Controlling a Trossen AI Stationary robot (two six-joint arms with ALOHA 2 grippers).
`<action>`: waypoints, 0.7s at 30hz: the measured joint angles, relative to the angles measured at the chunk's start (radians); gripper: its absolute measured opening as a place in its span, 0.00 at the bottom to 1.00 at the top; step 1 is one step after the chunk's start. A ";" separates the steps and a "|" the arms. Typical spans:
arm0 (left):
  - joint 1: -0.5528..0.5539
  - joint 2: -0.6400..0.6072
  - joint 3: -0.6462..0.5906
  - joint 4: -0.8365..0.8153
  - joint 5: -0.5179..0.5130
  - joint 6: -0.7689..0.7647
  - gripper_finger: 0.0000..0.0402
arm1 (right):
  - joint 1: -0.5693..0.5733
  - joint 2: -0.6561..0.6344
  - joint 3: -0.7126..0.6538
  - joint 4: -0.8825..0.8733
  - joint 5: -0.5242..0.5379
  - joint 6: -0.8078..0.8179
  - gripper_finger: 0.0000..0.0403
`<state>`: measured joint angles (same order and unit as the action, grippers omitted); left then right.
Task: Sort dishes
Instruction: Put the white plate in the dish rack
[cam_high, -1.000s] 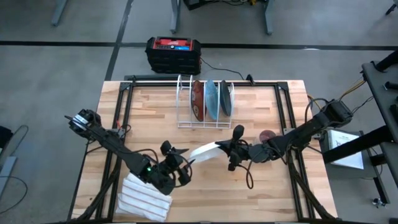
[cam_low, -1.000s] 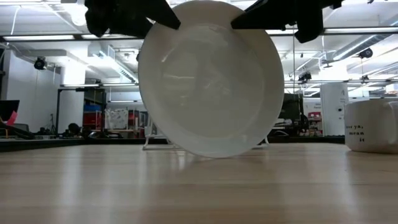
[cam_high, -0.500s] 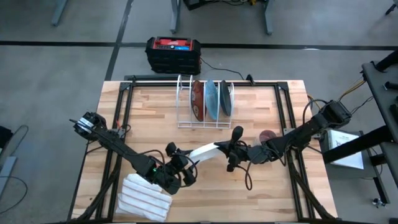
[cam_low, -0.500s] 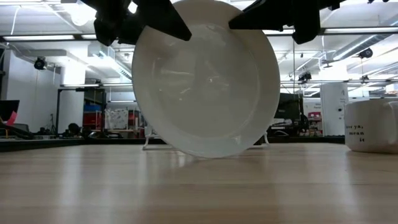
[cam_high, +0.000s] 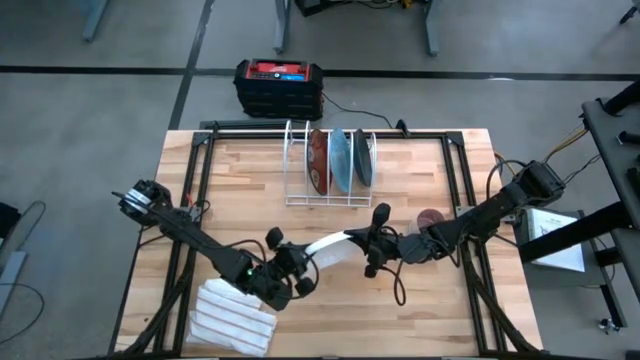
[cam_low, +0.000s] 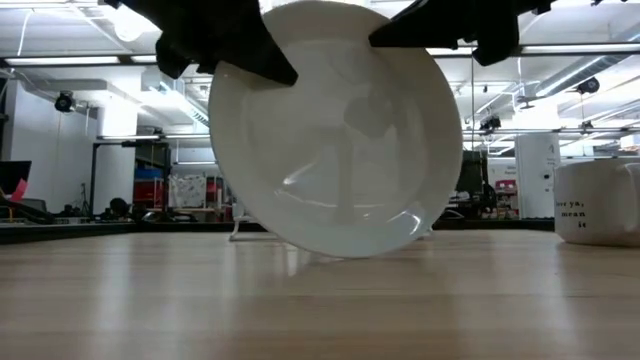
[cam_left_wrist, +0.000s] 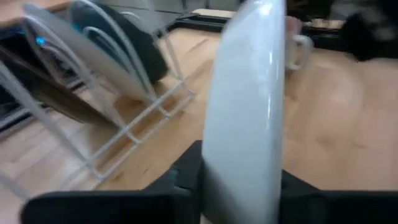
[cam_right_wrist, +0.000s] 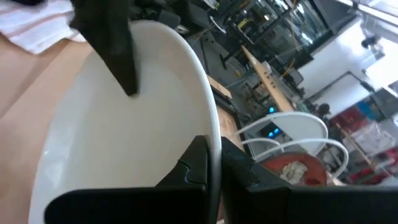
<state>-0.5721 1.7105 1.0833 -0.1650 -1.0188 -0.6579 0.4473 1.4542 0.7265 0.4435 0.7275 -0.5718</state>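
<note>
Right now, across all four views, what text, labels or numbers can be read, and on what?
Small beige mug: two short lines of dark print, too small to read.
Black and red case on the floor behind the table: a label strip on top, unreadable.
White paper sheet beside the table: marks too small to read.
Round white plate, wire dish rack: no text.

White plate (cam_high: 328, 246) held on edge, tilted, above the table; red plate (cam_high: 318, 160), light blue plate (cam_high: 339, 160) and dark plate (cam_high: 363, 158) upright in rack.
</note>
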 joint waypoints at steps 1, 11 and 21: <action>0.002 0.001 -0.002 -0.004 -0.008 0.001 0.12 | 0.001 0.001 0.000 0.000 0.014 0.014 0.00; -0.001 0.002 0.004 -0.001 -0.032 0.002 0.12 | -0.002 -0.003 -0.001 -0.003 0.003 0.071 0.02; -0.003 0.000 0.093 -0.125 -0.049 0.004 0.12 | -0.002 -0.022 -0.001 0.001 0.014 0.145 0.24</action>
<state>-0.5755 1.7107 1.1767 -0.2905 -1.0681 -0.6537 0.4450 1.4318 0.7254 0.4440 0.7412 -0.4268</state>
